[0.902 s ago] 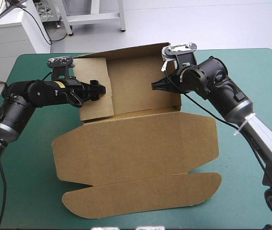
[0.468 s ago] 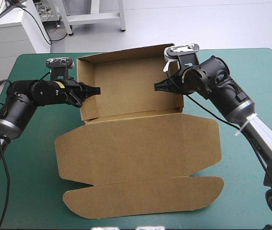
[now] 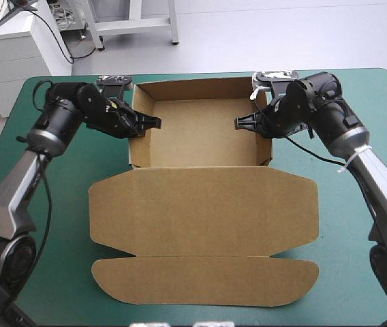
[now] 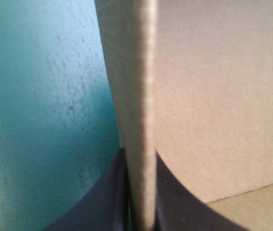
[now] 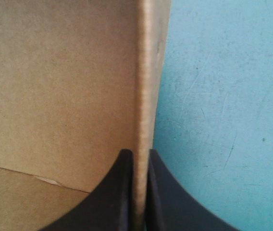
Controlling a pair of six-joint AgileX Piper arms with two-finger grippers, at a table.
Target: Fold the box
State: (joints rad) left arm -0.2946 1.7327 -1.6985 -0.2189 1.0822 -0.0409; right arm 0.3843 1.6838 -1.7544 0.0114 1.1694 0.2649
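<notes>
The brown box (image 3: 200,133) stands as an open tray at the far middle of the table. Its lid (image 3: 204,204) lies flat toward the near edge, ending in a long rounded flap (image 3: 204,283). My left gripper (image 3: 154,123) is shut on the top edge of the tray's left wall, which stands upright. In the left wrist view, that wall (image 4: 141,96) runs straight out from between the fingers of the left gripper (image 4: 140,155). My right gripper (image 3: 240,123) is shut on the right wall in the same way. In the right wrist view, the right gripper (image 5: 139,153) pinches the wall's edge (image 5: 146,72).
The teal-green cover (image 3: 357,225) shows bare on both sides of the lid and behind the tray. The lid's front flap reaches close to the table's near edge. A white cabinet (image 3: 9,54) stands beyond the far left corner.
The left gripper was open beside an inward-leaning left flap; it has since shut on that wall, now upright. Both grippers have moved lower and slightly to the right, and the tray sits squarer.
</notes>
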